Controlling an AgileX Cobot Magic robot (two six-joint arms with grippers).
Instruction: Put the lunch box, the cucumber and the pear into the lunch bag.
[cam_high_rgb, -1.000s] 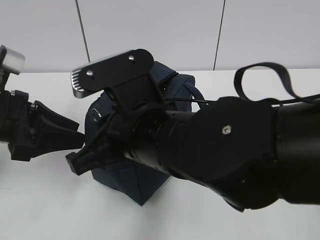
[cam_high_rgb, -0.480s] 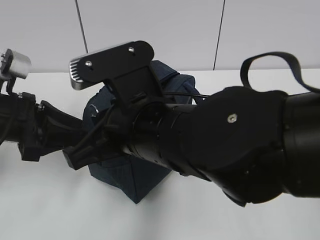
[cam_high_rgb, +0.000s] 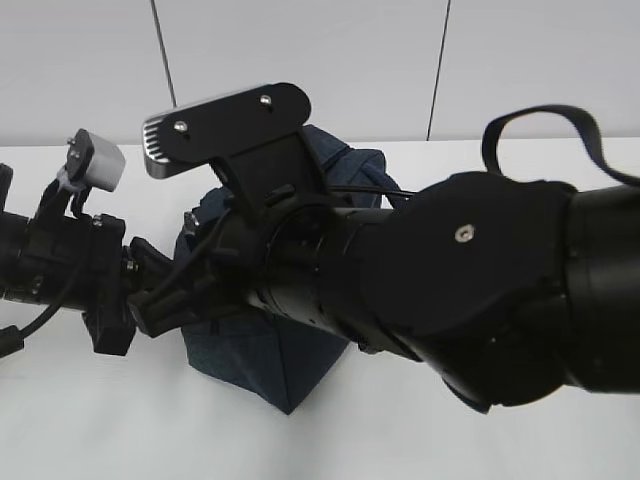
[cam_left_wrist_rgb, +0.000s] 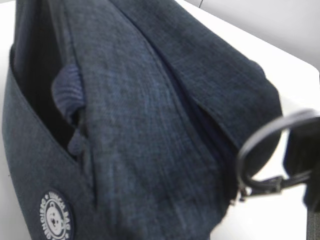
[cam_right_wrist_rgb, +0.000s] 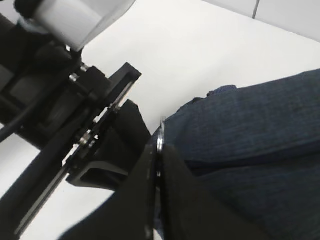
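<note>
The dark navy lunch bag (cam_high_rgb: 270, 360) stands on the white table, mostly hidden behind my right arm. It fills the left wrist view (cam_left_wrist_rgb: 150, 125). My right gripper (cam_high_rgb: 148, 315) reaches across to the bag's left end and is shut on the metal ring zipper pull (cam_right_wrist_rgb: 160, 136). The ring also shows in the left wrist view (cam_left_wrist_rgb: 265, 145). My left gripper (cam_high_rgb: 140, 265) is pressed close to the same end of the bag. Its fingers are hidden, so I cannot tell if it is open. The lunch box, cucumber and pear are out of view.
The white table (cam_high_rgb: 90, 420) runs back to a pale panelled wall (cam_high_rgb: 350, 60). A black strap loop (cam_high_rgb: 540, 130) rises from my right arm. My two arms crowd together at the bag's left end.
My left arm has moved right, up against the bag and my right gripper, and its wrist has rolled. My right arm rose slightly with the zipper pull.
</note>
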